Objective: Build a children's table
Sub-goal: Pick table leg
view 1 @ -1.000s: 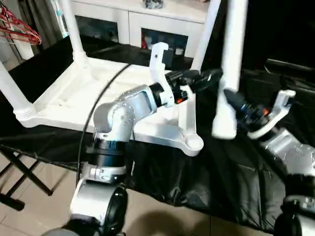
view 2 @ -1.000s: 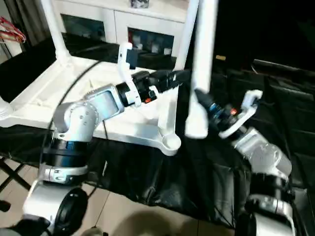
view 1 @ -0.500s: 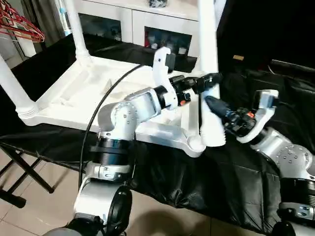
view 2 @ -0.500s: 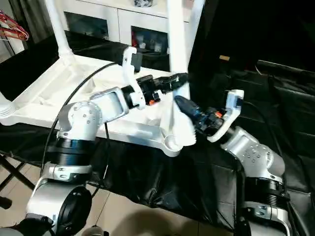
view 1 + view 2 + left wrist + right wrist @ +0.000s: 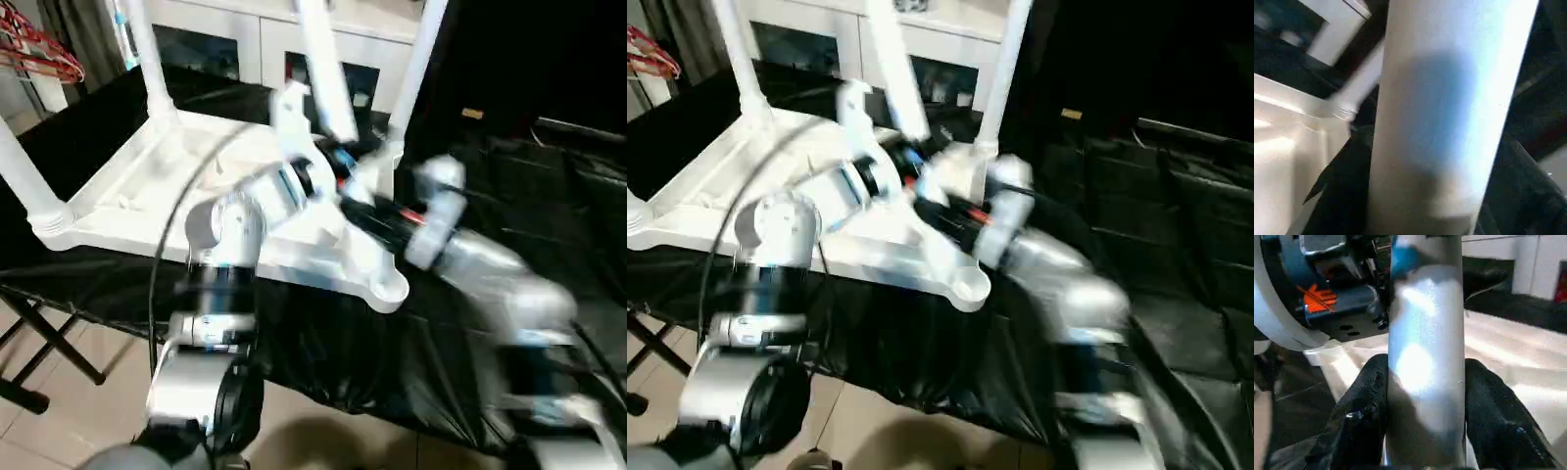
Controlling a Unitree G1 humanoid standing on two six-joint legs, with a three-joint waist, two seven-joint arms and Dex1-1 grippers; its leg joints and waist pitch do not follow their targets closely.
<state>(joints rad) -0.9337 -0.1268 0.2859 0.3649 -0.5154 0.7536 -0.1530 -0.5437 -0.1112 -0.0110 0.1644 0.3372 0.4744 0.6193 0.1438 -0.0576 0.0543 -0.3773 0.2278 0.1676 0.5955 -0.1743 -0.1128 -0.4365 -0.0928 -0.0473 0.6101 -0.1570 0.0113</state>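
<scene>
Black cloth covers the table point(image 5: 88, 279) carrying the upturned tabletop point(image 5: 147, 186). Above its near corner socket point(image 5: 390, 287), left pincer point(image 5: 1420, 215) and right pincer point(image 5: 1425, 431) both pinch the loose leg point(image 5: 323, 69); seat it by holding it upright, centred over the socket, then pressing straight down.

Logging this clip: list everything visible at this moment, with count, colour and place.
Table top: one, white, lying upside down on the black cloth.
Fitted legs: three, white, standing up from three corners of the table top.
Loose leg: one, white, tilted above the table top.
Empty socket: one, white, near corner of the table top.
Black cloth: one, covering the work surface.
Cabinet: one, white with glass doors, behind.
Hangers: several, red, far left.
Cable: one, black, along the left arm.
Left arm: silver, reaching over the table top.
Right gripper: black jaws clamped on the loose leg.
</scene>
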